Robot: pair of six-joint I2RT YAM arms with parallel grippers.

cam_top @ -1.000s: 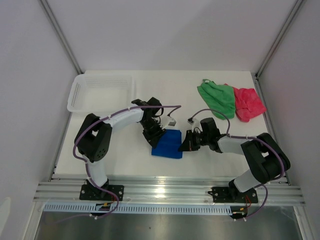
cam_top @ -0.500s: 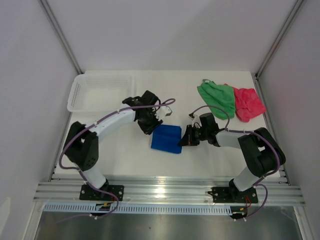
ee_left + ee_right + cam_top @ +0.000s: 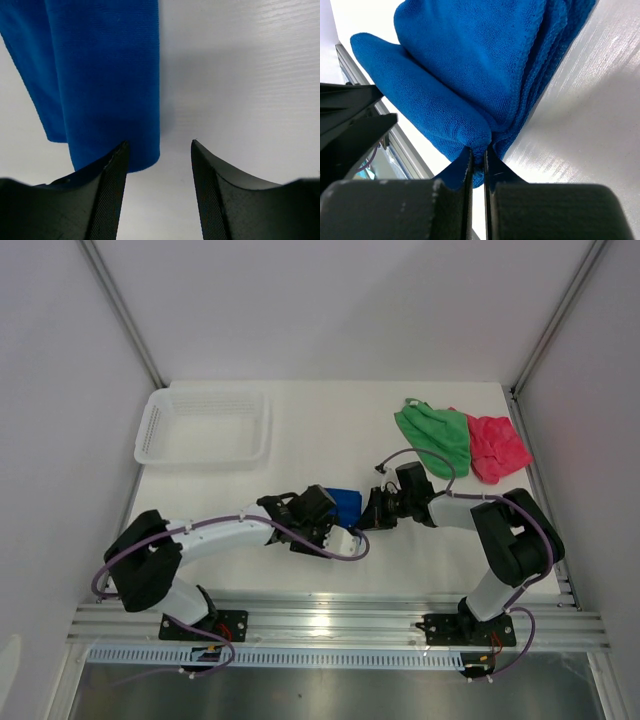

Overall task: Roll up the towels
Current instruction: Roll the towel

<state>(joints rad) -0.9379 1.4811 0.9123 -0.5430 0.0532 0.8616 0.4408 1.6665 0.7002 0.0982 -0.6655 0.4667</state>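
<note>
Right hand [image 3: 477, 151] pinches blue towel [image 3: 470, 65] | grip clear only in wrist view

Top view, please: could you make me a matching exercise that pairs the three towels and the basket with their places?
1. blue towel
2. green towel
3. pink towel
4. basket

A. far left
B. furthest right
C. pinched by the right gripper
D. just left of the pink towel

Pairs: 1-C, 2-D, 3-B, 4-A
</note>
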